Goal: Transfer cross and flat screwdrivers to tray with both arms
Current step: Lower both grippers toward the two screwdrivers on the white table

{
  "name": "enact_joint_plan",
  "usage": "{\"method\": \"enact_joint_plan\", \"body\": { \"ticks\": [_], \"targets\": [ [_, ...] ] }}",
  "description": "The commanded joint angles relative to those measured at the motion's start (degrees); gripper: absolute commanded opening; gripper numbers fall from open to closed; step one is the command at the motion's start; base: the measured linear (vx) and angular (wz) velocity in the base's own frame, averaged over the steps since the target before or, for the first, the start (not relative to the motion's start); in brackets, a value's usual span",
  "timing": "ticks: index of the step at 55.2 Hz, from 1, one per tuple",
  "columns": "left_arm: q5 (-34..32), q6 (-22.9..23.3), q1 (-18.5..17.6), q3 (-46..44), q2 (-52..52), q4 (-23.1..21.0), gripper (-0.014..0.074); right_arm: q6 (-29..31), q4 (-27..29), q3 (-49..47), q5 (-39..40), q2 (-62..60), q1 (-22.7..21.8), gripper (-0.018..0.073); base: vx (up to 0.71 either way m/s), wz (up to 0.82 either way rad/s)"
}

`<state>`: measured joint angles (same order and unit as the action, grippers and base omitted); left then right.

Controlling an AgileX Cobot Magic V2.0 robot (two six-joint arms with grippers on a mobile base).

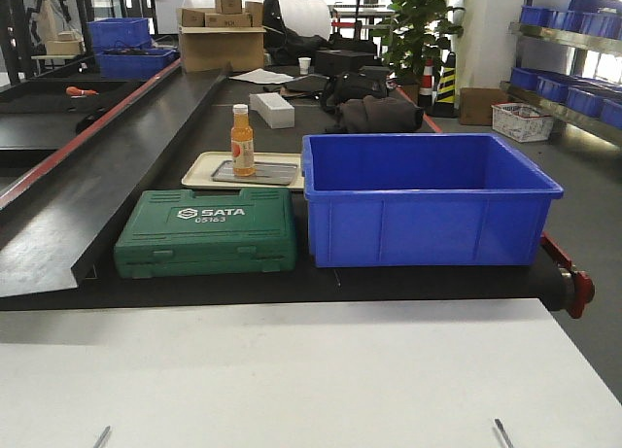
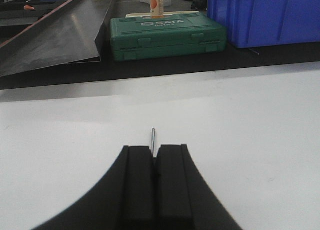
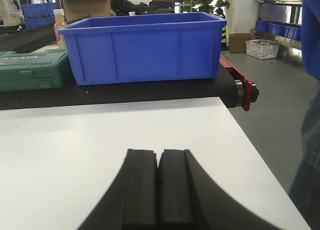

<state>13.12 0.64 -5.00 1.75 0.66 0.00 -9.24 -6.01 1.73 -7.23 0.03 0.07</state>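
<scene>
Left gripper (image 2: 154, 149) clamps 1 screwdriver (image 2: 153, 136), its shaft poking forward over the white desk (image 2: 240, 120). Right gripper (image 3: 158, 152) has its jaws together; a second shaft (image 1: 502, 432) shows lower right in the front view. The grey tray (image 1: 277, 173), upper centre-left there, holds neither.

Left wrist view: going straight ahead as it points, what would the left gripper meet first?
Likely the green tool case, dead ahead past the white table; the screwdriver shaft poking from the left gripper would touch first. Height is unclear; it might pass over.

Grey floor (image 1: 583, 166); shelving (image 1: 562, 37) with blue bins (image 1: 575, 100) at right; potted plant (image 1: 420, 20), cardboard boxes (image 1: 222, 42) at back.
</scene>
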Motion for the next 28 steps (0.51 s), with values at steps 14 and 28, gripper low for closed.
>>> {"method": "enact_joint_plan", "body": {
  "ticks": [14, 28],
  "targets": [
    [-5.0, 0.1, -0.4, -1.7, 0.7, -0.3, -0.0006, 0.0, -0.6, 0.4, 4.7, 0.9, -0.2, -0.0008, 0.00, 0.00],
    [-6.1, 1.2, -0.4, -1.7, 0.7, -0.4, -0.0006, 0.0, -0.6, 0.4, 4.7, 0.9, -0.2, -0.0008, 0.00, 0.00]
  ]
}}
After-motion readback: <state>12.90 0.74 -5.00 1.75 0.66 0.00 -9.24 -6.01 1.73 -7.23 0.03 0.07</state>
